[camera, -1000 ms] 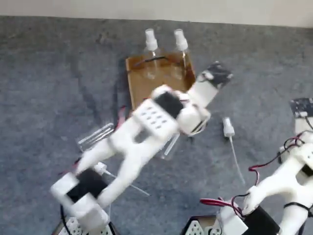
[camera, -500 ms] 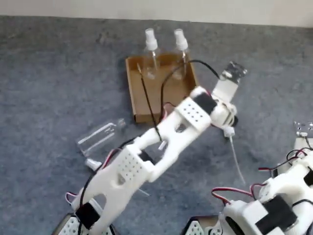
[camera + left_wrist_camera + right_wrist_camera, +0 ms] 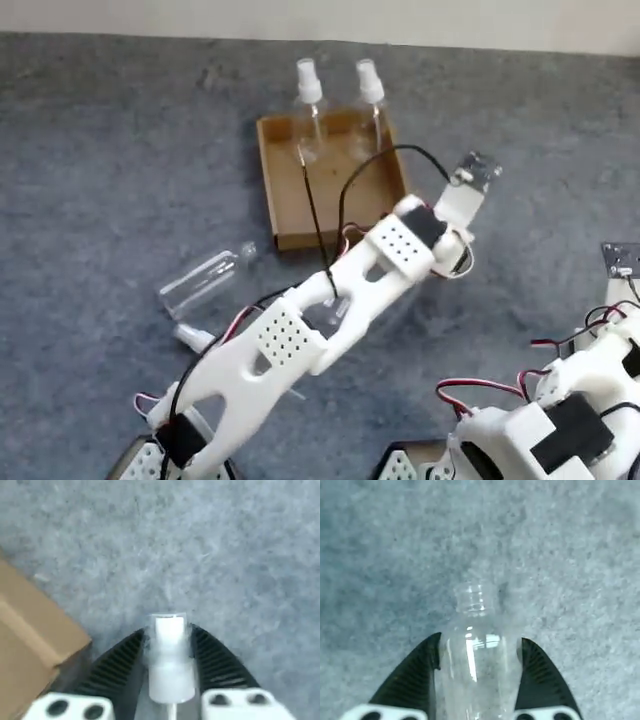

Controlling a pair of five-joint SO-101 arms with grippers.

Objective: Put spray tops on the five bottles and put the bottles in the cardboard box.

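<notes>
Open carpet [image 3: 120, 150] runs wide to the left of the box [image 3: 275, 200] and to its far right, up to a pale wall strip [image 3: 500, 20] at the far edge. The near side is crowded by the two arms. The left arm [image 3: 330, 320] stretches slantwise past the box's near right corner. The left claw [image 3: 167, 630] is closed around a spray top [image 3: 170, 660], pinched between both fingers with its nozzle end pointing away from the wrist, and the box corner is just beside it. The right claw [image 3: 480, 647], low over bare carpet at the near right, grips a bare bottle [image 3: 472, 605] whose open threaded neck juts past the fingertips. Two capped bottles [image 3: 309, 95] stand upright at the box's far side. A lying bottle [image 3: 205, 280] rests on its side left of the box, with a loose top [image 3: 195, 337] near it.
</notes>
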